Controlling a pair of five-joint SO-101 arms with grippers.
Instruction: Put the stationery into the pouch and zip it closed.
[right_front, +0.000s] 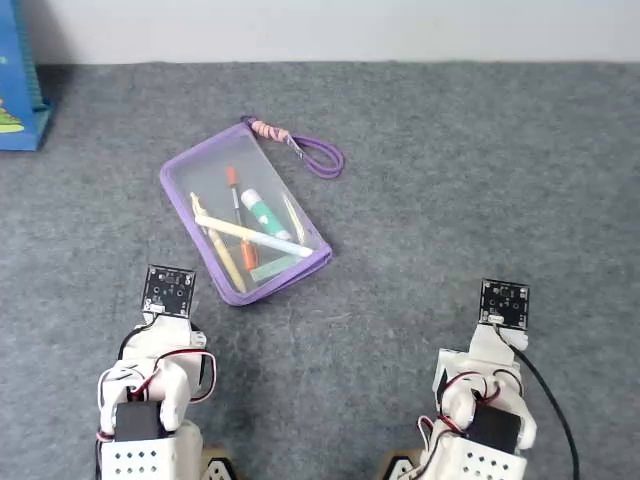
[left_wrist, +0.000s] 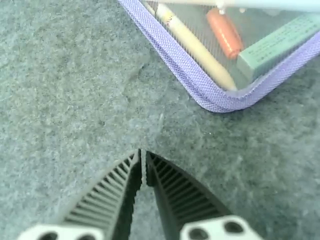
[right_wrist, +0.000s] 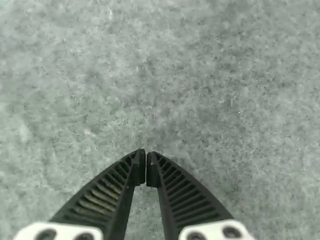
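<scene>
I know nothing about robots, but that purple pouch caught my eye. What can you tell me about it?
The pouch is a flat rectangle of see-through mesh with a purple fabric border. A purple wrist loop trails from its far corner. It lies flat, slantwise, on the grey felt-like table cover, with stationery inside. Whether its zip is fully shut is unclear. No gripper touches it; the shut left gripper sits just short of its near corner.

Legible text none, faint marks on green block (left_wrist: 280, 46) inside pouch (left_wrist: 190, 75) unreadable, blue box (right_front: 14, 100) print unreadable.
</scene>
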